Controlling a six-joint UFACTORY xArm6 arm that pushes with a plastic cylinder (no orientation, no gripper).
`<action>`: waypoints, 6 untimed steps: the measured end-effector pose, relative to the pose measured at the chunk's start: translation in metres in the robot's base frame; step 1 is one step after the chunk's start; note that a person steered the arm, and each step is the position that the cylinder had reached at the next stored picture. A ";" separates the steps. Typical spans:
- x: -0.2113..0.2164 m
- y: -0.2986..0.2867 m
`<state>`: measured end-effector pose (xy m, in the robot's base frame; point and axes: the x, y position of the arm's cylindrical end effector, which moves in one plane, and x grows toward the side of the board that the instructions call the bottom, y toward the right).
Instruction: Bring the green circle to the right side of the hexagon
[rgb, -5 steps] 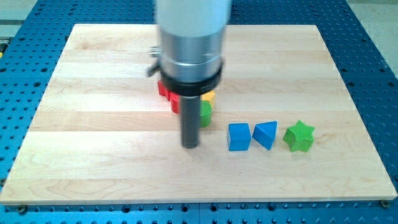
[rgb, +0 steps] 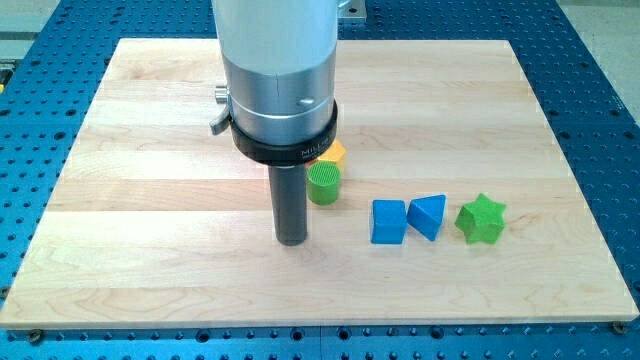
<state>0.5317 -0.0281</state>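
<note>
My tip (rgb: 291, 240) rests lower left of the green circle (rgb: 324, 184); no fingers exist; hexagon mostly hidden, so the push remains.

The rod is standing upright on the wooden board (rgb: 150, 120), my tip (rgb: 291, 240) resting just left of and below the green circle (rgb: 324, 184). A yellow block (rgb: 334, 152) is peeking out behind it; blue cube (rgb: 387, 221), blue triangle (rgb: 428, 215) and green star (rgb: 481, 219) are lining up rightward.
</note>
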 end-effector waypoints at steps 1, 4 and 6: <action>-0.011 0.042; -0.036 0.021; -0.064 0.099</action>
